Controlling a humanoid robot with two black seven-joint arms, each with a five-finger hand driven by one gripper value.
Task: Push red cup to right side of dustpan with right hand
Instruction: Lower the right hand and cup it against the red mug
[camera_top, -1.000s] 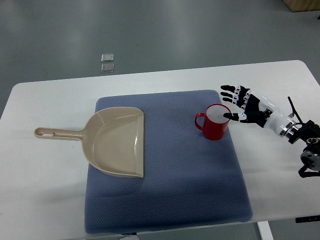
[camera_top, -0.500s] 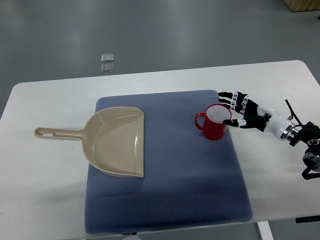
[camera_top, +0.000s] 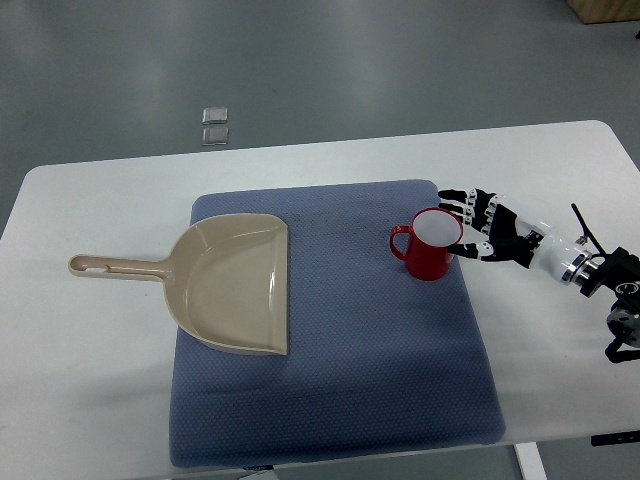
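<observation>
1. The red cup (camera_top: 430, 245) stands upright on the blue mat (camera_top: 340, 400), well to the right of the beige dustpan (camera_top: 235, 285), its handle pointing left toward the pan.
2. The right hand (camera_top: 485, 226) sits against the cup's right side, fingers spread apart and gripping nothing, fingertips (camera_top: 452, 194) by the rim.
3. The mat lies on the white counter (camera_top: 90, 400).
</observation>
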